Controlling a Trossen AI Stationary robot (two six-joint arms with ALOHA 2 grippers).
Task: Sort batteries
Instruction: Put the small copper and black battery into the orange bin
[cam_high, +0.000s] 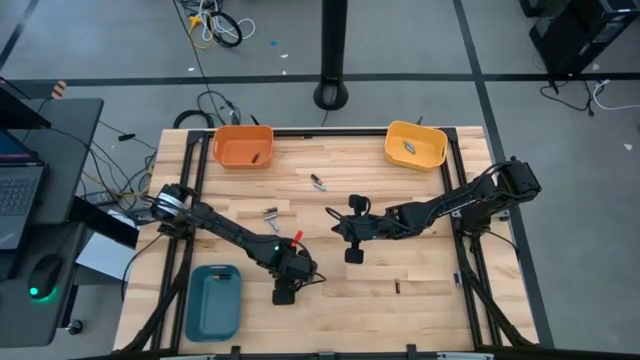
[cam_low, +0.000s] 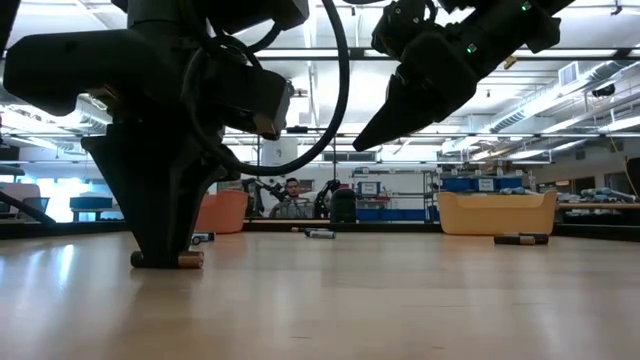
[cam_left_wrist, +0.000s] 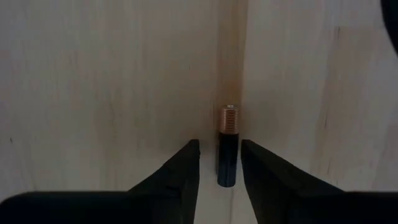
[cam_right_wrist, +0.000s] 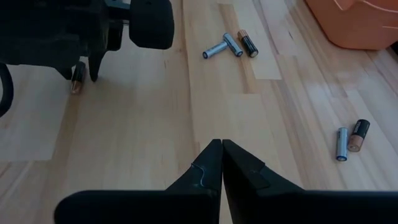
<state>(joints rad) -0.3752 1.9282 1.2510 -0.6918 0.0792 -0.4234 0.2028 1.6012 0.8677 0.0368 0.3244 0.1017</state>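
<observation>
A black battery with a copper end (cam_left_wrist: 227, 146) lies flat on the wooden table (cam_high: 400, 250). My left gripper (cam_left_wrist: 219, 144) points down over it, open, with one finger on either side and a narrow gap to each. In the low view its fingertips stand at the table beside the battery (cam_low: 190, 260). In the high view my left gripper (cam_high: 284, 293) hides this battery. My right gripper (cam_right_wrist: 221, 149) hangs shut and empty above the table's middle (cam_high: 338, 222). Loose batteries lie on the wood: a group of three (cam_right_wrist: 230, 45), a pair (cam_right_wrist: 348, 140) and a single one (cam_high: 397, 287).
An orange tray (cam_high: 243, 145) stands at the far left and a yellow tray (cam_high: 415, 143) at the far right, each with a battery inside. A teal tray (cam_high: 213, 300) sits at the near left corner. A person sits in the room beyond the table (cam_low: 291, 200).
</observation>
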